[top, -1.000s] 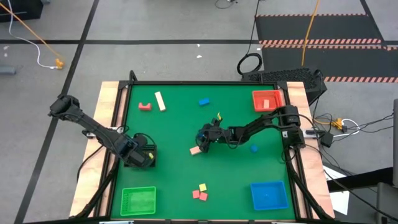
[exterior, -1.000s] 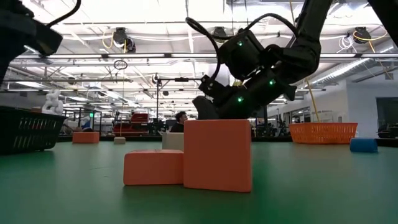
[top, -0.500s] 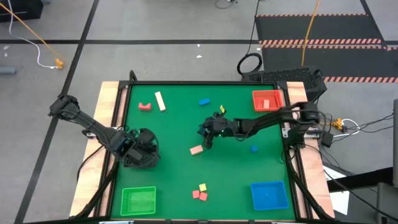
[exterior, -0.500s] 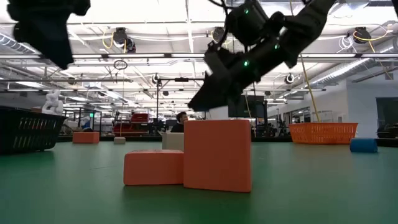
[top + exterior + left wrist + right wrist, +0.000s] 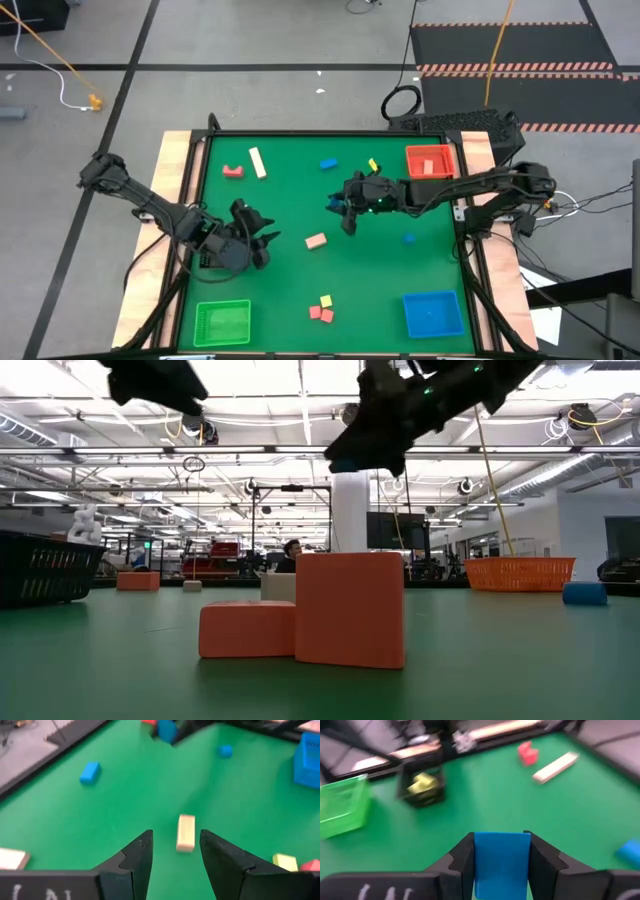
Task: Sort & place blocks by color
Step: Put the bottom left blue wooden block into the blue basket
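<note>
My right gripper (image 5: 346,215) hangs above the table's middle, shut on a blue block (image 5: 501,862). My left gripper (image 5: 262,243) hovers open over the near-left part of the table. In its wrist view its fingers frame a pale pink block (image 5: 186,832) lying flat on the mat farther off (image 5: 316,240). Also on the mat are a blue block (image 5: 328,163), a small blue block (image 5: 408,238), a red U-shape (image 5: 233,171), a tan bar (image 5: 257,162), and a yellow and two red blocks (image 5: 321,309). In the low view the red blocks (image 5: 350,610) fill the foreground. My right gripper pinches the blue block between its two fingers, on two opposite side faces (image 5: 480,855). The block's flat face fills the gap between them. The fingers slant down toward the near-left. The block is lifted clear of the mat.
Red tray (image 5: 430,160) sits at the far-right corner with a block in it, blue tray (image 5: 433,313) near-right, green tray (image 5: 222,322) near-left. Wooden rails edge the green mat (image 5: 290,200). A black bin (image 5: 40,565) shows at the left in the low view.
My right gripper, still shut on the blue block, has risen from just above the pale pink block and drawn back toward the table's right and far side. My left gripper has lifted and swung toward the table's middle. The blocks on the mat have stayed put.
</note>
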Controlling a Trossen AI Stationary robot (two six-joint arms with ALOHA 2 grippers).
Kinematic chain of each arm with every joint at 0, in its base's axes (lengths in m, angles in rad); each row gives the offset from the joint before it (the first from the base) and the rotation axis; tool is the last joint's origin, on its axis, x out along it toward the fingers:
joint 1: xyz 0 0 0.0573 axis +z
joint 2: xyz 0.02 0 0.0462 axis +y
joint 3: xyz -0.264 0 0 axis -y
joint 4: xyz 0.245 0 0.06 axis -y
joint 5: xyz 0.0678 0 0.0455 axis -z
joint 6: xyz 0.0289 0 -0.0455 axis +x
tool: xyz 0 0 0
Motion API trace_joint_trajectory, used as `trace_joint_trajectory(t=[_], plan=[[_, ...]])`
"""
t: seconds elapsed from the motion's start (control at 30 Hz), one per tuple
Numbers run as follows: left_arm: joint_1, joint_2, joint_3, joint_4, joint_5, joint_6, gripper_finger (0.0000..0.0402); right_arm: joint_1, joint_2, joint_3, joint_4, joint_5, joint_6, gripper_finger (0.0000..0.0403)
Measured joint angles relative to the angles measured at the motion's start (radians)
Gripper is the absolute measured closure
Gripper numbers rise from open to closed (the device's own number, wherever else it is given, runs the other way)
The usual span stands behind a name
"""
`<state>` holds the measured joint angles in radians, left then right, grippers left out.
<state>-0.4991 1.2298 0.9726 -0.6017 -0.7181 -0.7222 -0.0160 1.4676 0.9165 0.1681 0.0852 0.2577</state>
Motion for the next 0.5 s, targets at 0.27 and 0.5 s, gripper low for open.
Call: trace_joint_trajectory(t=[0.27,0.5], plan=[[0.080,0.001,-0.014,0.057,-0.001,0.103,0.0236,0.115,-0.107,0.000,-0.223,-0.148,0.256,0.0289],[0.176,0.001,-0.071,0.087,0.000,0.118,0.0236,0.268,-0.160,0.000,-0.373,-0.188,0.547,0.0289]])
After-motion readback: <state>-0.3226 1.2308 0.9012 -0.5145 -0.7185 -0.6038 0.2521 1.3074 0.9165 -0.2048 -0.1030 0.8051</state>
